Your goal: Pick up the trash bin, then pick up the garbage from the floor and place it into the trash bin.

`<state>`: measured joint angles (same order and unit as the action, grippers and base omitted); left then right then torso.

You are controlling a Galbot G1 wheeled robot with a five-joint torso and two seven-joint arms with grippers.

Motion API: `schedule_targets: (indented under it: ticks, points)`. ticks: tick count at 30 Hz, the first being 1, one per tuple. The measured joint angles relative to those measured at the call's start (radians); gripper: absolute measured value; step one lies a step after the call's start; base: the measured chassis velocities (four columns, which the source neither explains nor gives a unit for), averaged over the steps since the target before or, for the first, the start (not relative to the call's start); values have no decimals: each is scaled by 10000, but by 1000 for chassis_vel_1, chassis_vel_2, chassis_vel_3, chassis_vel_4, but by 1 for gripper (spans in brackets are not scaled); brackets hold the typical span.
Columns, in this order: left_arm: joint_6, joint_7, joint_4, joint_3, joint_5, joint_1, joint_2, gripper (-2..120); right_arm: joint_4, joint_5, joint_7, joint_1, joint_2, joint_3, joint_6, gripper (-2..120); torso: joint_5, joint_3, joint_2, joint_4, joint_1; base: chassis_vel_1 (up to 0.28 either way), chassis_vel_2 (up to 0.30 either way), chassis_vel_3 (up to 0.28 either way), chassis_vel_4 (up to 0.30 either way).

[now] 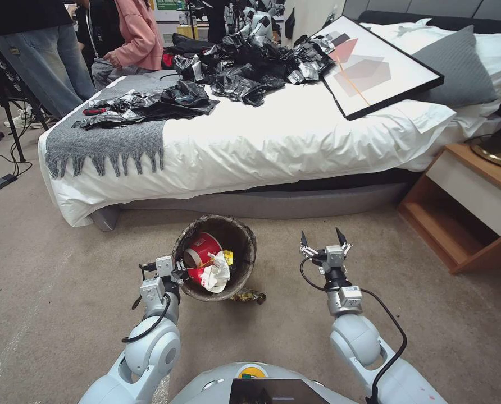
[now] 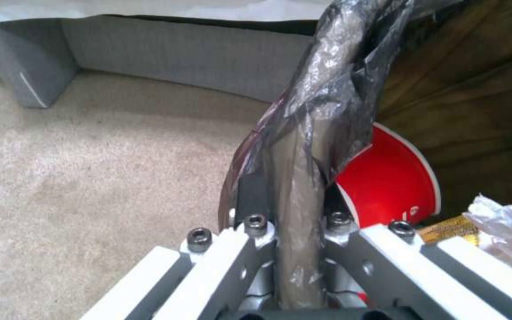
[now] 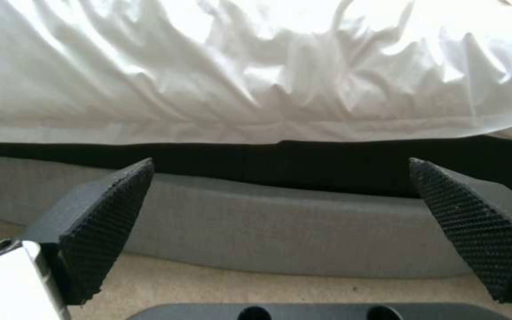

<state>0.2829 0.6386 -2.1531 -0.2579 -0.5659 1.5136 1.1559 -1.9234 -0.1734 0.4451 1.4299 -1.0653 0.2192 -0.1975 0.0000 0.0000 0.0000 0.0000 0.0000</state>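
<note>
Left gripper (image 1: 177, 273) is clamped on the rim of the bin (image 1: 245, 255), on the bin's left side. In the left wrist view the fingers (image 2: 253, 202) pinch the bagged rim (image 2: 309, 146) between them, jaws narrow, liner bunched up over the edge.

Bin is tilted, not upright: mouth faces up and toward the robot, so the head view looks straight into it. Its long axis leans back toward the bed (image 1: 273, 140); the base is hidden. It sits over the carpet (image 1: 65, 292) just in front of the bed base, between the two arms, nearer the left. Can't tell whether it touches the floor.

Inside: a red cup (image 1: 201, 249) lying on its side with the open end toward the left gripper, a second red cup (image 1: 197, 276) below it, white tissue (image 1: 219, 272) across them, and a bit of yellow wrapper (image 1: 228, 257) beside the tissue. The left wrist view shows one red cup (image 2: 386, 186) right behind the rim, plus the wrapper (image 2: 449, 227) and tissue (image 2: 505, 222).

A gold foil wrapper (image 1: 249, 296) lies flat on the carpet, just beside the bin's near edge, long axis roughly left to right.

Right gripper (image 1: 324, 241) hangs above the carpet to the right of the bin, well apart from it, pointing at the bed. Jaws wide, nothing between them; the right wrist view shows the pads (image 3: 108, 222) spread, facing the grey bed base (image 3: 280, 231).
</note>
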Motion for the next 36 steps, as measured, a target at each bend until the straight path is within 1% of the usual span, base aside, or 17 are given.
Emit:
schedule_targets:
  ticks: [12,31,36]
  points:
    - [-10,19,-15,-11,-34,-3,18,0,39,-2,0,-131,11,-147,14,100,0,0,0,-1,0,19,15,14,14]
    - [-10,25,-28,-35,20,41,62,0,149,-42,47,-399,71,-384,73,100,1,0,0,2,0,85,82,89,92]
    - [-10,19,-29,-42,181,72,80,0,191,-8,55,-433,24,-432,77,100,0,0,0,3,0,36,32,42,33]
